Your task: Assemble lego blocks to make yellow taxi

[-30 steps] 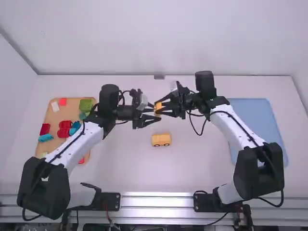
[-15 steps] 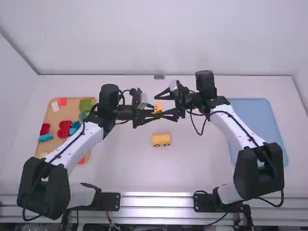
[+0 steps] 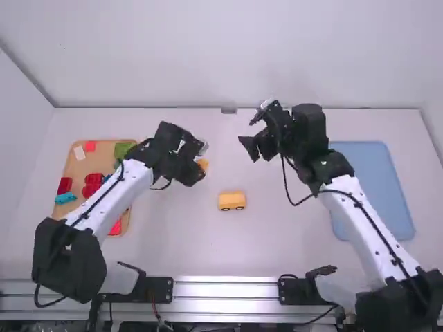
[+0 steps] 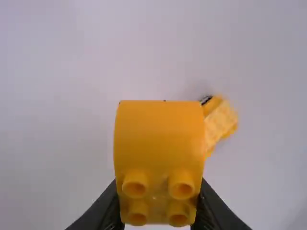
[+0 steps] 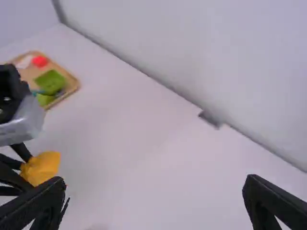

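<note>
My left gripper point(image 3: 196, 168), left of the middle in the high view, is shut on a yellow block point(image 3: 203, 164). In the left wrist view the yellow block point(image 4: 159, 139) sits between the fingers of my left gripper point(image 4: 159, 211), its round studs toward the bottom edge. A yellow car body with black wheels point(image 3: 232, 200) stands on the table at the middle, apart from both grippers. Beyond it and to the right, my right gripper point(image 3: 250, 136) is raised and holds nothing; in the right wrist view the fingers of my right gripper point(image 5: 153, 194) stand wide apart.
A wooden tray point(image 3: 72, 166) with red, green and blue blocks lies at the left, partly under the left arm. A blue tray point(image 3: 370, 180) lies at the right, beside the right arm. The wall point(image 3: 228, 55) rises behind the table.
The right gripper first opened from the yellow block, then drew back to the right. My left gripper kept hold of the block, moved a little left and tipped downward.
</note>
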Robot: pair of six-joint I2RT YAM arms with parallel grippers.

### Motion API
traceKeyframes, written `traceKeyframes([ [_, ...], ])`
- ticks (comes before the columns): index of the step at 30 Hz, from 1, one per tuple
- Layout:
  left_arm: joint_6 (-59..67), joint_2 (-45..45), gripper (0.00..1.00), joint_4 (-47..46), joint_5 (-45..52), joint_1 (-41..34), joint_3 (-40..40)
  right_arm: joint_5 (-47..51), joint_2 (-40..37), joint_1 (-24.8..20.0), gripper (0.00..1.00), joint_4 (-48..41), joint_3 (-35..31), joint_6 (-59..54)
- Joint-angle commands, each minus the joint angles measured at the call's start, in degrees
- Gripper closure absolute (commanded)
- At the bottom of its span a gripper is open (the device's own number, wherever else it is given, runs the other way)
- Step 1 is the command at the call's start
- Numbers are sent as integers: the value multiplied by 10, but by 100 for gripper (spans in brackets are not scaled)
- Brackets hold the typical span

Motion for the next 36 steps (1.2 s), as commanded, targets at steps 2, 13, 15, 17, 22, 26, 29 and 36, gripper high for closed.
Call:
traceKeyframes([
  [2, 152, 56, 98, -54, -67, -31, 37, 64, -23, 19, 2, 4, -53, 0],
  [13, 389, 143, 98, -5, -150, -68, -28, -59, -148, -48, 2, 162, -246, 61],
  [15, 428, 143, 96, 10, -145, -71, -56, -77, -159, -68, 2, 188, -264, 80],
  [17, 475, 143, 93, 20, -137, -72, -76, -94, -162, -79, 2, 198, -271, 79],
  [22, 529, 143, 96, 152, -136, -68, -147, -148, -151, -104, 2, 200, -272, 80],
  [26, 533, 143, 74, 179, -139, -67, -163, -175, -130, -110, 2, 209, -272, 80],
  [29, 533, 143, 1, 185, -124, -70, -163, -198, -112, -115, 2, 222, -272, 80],
  [36, 572, 143, 1, 186, 42, 3, -164, -217, -89, -128, 2, 241, -272, 84],
])
